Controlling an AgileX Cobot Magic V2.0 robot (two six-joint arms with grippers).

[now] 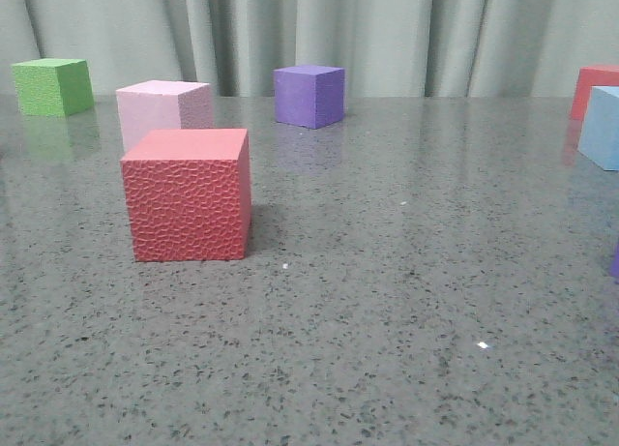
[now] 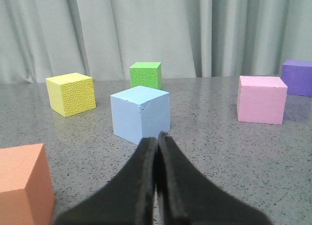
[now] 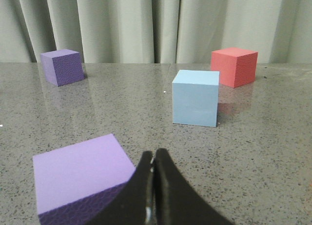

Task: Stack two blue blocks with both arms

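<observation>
Two blue blocks apart on the counter, both grippers closed and empty.

Left gripper (image 2: pixel 157 152): fingers pressed together, nothing between them; one blue block (image 2: pixel 140 113) sits just ahead of its tips, on the speckled grey counter (image 2: pixel 219 152), with a yellow cube (image 2: pixel 71 93), green cube (image 2: pixel 146 75), pink cube (image 2: pixel 261 99) and an orange cube (image 2: pixel 24 183) around it. Right gripper (image 3: pixel 153 166): fingers together, holding nothing; the second blue block (image 3: pixel 195 97) stands ahead, a red cube (image 3: pixel 234 66) just behind it, a lilac cube (image 3: pixel 80 178) beside the fingers. In the front view this second block (image 1: pixel 602 127) is at the far right edge; a big red cube (image 1: pixel 189 194) stands centre-left. No labels or writing on any cube.
</observation>
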